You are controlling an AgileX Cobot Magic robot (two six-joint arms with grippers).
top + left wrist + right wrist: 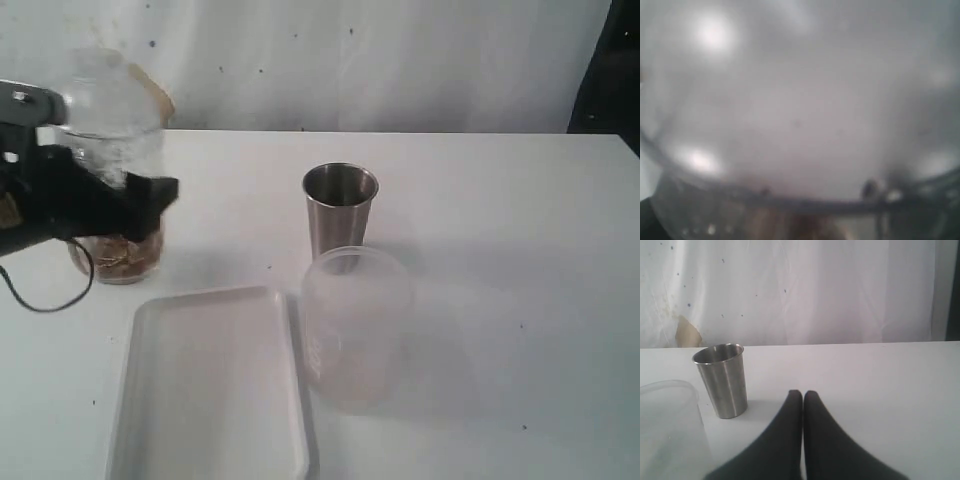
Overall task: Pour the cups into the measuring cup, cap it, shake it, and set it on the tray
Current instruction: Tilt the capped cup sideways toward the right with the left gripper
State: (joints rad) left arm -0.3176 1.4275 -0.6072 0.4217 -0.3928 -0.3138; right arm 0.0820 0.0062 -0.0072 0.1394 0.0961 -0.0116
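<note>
Measuring cup (112, 140) in left fingers (150, 195) near tray (210, 400) rim; right fingers (789, 432) together.

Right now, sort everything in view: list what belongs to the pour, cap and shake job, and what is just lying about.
Job: measuring cup, gripped by the left pincer; steel tumbler; tray.
Lying about: frosted tub.

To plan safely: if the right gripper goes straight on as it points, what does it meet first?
Probably nothing before the white backdrop: the right gripper points over bare table, clear of the steel tumbler.
</note>
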